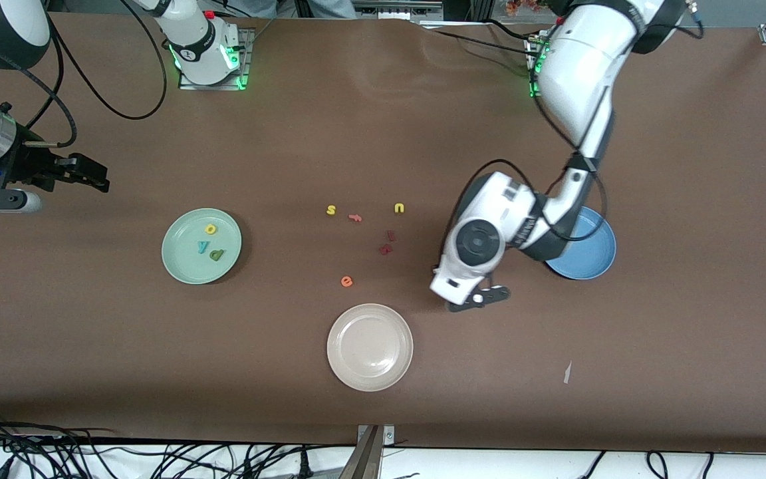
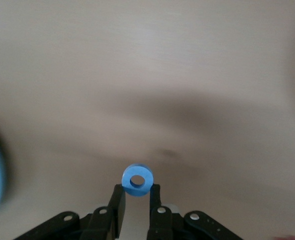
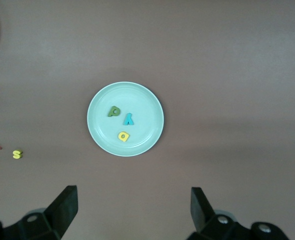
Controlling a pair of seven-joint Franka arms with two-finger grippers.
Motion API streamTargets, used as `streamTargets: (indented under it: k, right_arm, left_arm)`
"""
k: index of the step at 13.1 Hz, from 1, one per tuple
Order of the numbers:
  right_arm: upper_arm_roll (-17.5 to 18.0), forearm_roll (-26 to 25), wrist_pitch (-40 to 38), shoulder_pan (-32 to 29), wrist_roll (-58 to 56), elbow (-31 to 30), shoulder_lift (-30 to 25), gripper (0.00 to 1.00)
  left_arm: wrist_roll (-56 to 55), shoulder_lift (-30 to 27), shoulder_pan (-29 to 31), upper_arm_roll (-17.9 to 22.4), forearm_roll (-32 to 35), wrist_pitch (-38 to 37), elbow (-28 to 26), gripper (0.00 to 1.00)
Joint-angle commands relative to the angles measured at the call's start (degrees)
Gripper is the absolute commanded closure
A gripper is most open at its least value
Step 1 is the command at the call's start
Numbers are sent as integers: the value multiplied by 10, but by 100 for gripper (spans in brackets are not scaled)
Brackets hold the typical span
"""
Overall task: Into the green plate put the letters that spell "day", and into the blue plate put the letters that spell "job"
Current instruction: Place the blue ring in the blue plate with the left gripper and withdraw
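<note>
Your left pincer [image 2: 136,192] pinches the blue o [image 2: 137,180] over the tabletop [image 1: 689,319] beside the blue plate [image 1: 597,263]. Your right pincer [image 3: 132,205] waits spread; d [image 1: 217,254], a [image 1: 211,229], y [image 1: 203,247] lie in the green plate [image 1: 180,266].

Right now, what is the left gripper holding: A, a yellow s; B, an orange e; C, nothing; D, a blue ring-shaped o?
D: the left wrist view shows the left gripper shut on the blue o.
</note>
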Motion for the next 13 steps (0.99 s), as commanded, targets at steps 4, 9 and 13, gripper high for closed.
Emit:
streamTargets:
  k: [4,9,13]
  right_arm:
    - [5,10,-13,2,-8,12,1,0]
    - [4,11,-14,2,-10,12,1,0]
    - [4,11,-14,3,-8,12,2,0]
  left_arm:
    - [210,-208,133,-3,-6,74,-305,100]
    - [213,-310,165,-2,4,294,-551,93]
    - [211,-290,207,0,4,251,-523,0]
